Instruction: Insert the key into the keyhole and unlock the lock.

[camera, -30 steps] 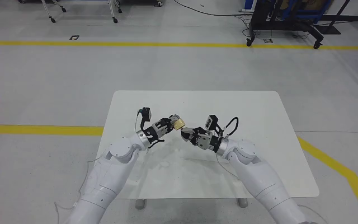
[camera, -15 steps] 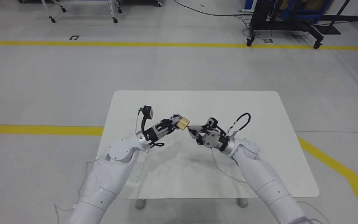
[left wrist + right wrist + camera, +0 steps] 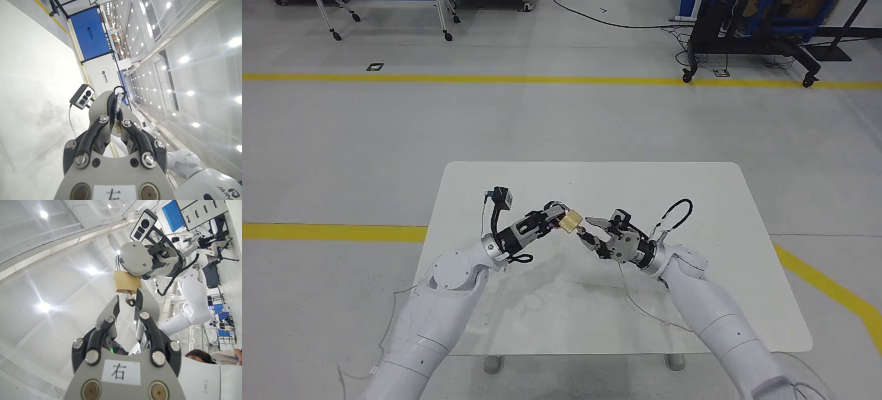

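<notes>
A brass padlock hangs in the air over the middle of the white table, with my left gripper shut on its upper part and shackle. In the right wrist view the padlock has a small silver key sticking out of its underside. My right gripper is open just below the lock, with the key's head between its fingers and close to one pad. In the left wrist view a sliver of brass shows between the closed left gripper.
The tabletop under both arms is bare white. The two grippers nearly meet tip to tip above its centre. Yellow floor lines run past the table, and a dark equipment frame stands far behind.
Over the last second the left gripper carried the padlock slightly to the right. The right gripper shifted right as well and turned at the wrist. The right gripper's fingers opened in the last half second.
</notes>
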Motion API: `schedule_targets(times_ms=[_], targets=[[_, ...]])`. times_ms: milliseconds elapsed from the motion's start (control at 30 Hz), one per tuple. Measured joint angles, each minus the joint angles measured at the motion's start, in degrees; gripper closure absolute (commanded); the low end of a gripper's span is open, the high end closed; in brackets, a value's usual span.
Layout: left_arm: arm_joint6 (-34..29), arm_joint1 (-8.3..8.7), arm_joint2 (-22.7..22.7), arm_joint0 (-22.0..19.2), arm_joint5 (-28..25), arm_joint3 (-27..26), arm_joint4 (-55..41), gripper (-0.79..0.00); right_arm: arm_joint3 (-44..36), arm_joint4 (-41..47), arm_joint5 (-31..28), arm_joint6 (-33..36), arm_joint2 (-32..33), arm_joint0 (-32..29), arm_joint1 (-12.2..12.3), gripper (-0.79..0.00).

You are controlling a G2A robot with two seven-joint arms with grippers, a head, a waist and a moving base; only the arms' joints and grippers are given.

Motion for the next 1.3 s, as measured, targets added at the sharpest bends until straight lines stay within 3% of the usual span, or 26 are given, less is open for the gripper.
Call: schedule_targets(times_ms=[133, 233, 300, 400, 433, 533, 600, 967, 1033, 1067, 1100, 1300], targets=[[0.6, -0.04, 0.2, -0.1, 1.5, 0.2, 0.1, 0.000, -3.4, -8.1, -9.8, -6.4, 1.4, -1.6, 0.7, -0.785], [1.0, -0.08, 0.4, -0.3, 2.7, 0.4, 0.2, 0.000, -9.2, -19.8, -16.5, -16.7, 2.1, -4.3, 1.5, -0.785], [1.0, -0.10, 0.5, -0.4, 3.3, 0.5, 0.3, 0.000, -14.5, -29.0, -17.5, -25.2, 2.0, -6.6, 2.0, -0.785], [1.1, -0.12, 0.6, -0.6, 3.9, 0.6, 0.4, 0.000, -21.2, -35.6, -15.1, -32.0, 1.6, -9.4, 2.3, -0.662], [1.2, -0.12, 0.6, -0.6, 4.1, 0.6, 0.5, 0.000, -22.5, -36.3, -14.7, -32.6, 1.6, -9.9, 2.3, -0.548], [1.2, -0.13, 0.8, -0.7, 4.8, 0.8, 0.6, 0.000, -24.7, -38.1, -14.4, -33.5, 1.3, -10.6, 2.4, -0.496], [1.1, -0.13, 0.9, -0.8, 5.5, 0.9, 0.7, 0.000, -25.4, -39.6, -14.7, -34.2, 1.0, -10.7, 2.4, -0.394], [1.0, -0.12, 1.3, -1.3, 8.1, 1.3, 1.8, 0.000, -26.2, -41.1, -14.2, -34.2, 0.4, -10.5, 2.3, -0.240], [1.0, -0.12, 1.4, -1.4, 8.4, 1.4, 1.9, 0.000, -26.0, -41.3, -14.0, -34.0, 0.2, -10.2, 2.3, -0.129], [1.0, -0.12, 1.4, -1.5, 8.6, 1.4, 2.0, 0.000, -25.9, -41.6, -13.9, -34.0, 0.1, -10.1, 2.3, -0.031], [1.0, -0.12, 1.5, -1.5, 8.8, 1.5, 2.0, 0.000, -25.8, -41.6, -13.9, -33.9, 0.0, -10.0, 2.3, 0.000], [1.2, -0.14, 1.5, -1.7, 9.2, 1.6, 2.2, 0.000, -25.2, -40.7, -14.3, -32.2, 0.0, -9.8, 2.3, 0.000]])
